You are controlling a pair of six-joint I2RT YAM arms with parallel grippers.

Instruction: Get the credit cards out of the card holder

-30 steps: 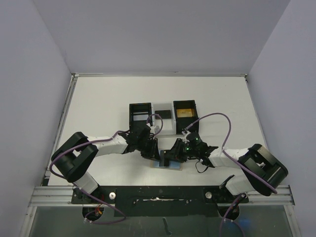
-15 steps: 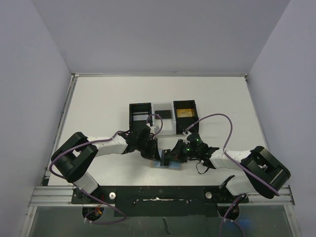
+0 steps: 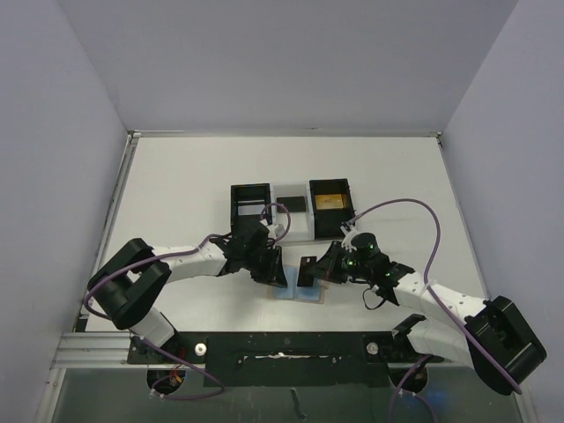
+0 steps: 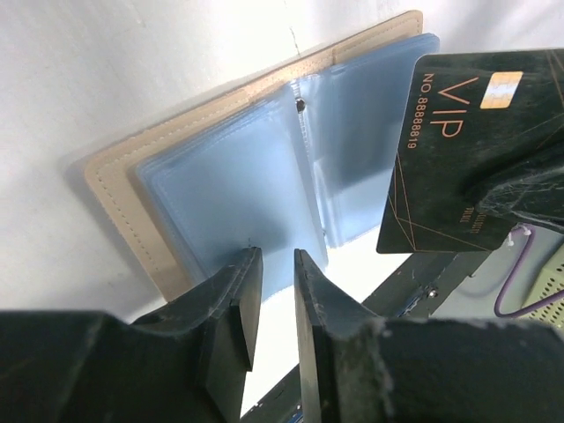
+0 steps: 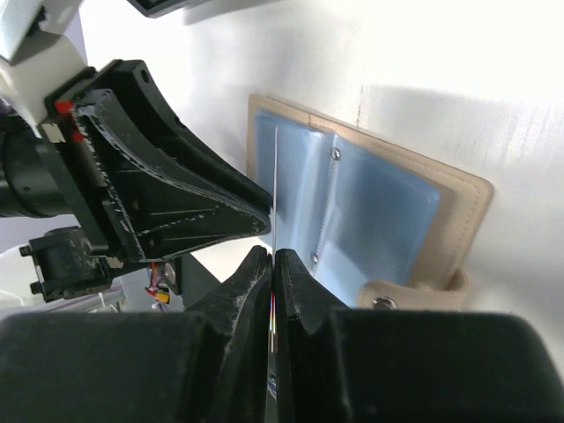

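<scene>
the right gripper (image 5: 271, 256) is pinched tight on a black card (image 4: 458, 150), which carries gold "vip" lettering and a small chip patch. seen from this wrist the card is edge-on, a thin line rising straight out from between the fingertips. the card holder (image 5: 379, 203) lies open on the table (image 3: 176, 194) just beyond and below those tips, with the tan cover underneath, the blue-grey panels facing up and the snap tab at its near corner.

the left gripper (image 4: 275, 256) has its jaws only narrowly apart with nothing between them. its tips sit at the near edge of one blue panel of the holder; whether they press on it i cannot tell. the held card hangs to the side of these fingers, above the holder's other panel.

in the top view a black tray (image 3: 234, 207) stands beyond both grippers.
</scene>
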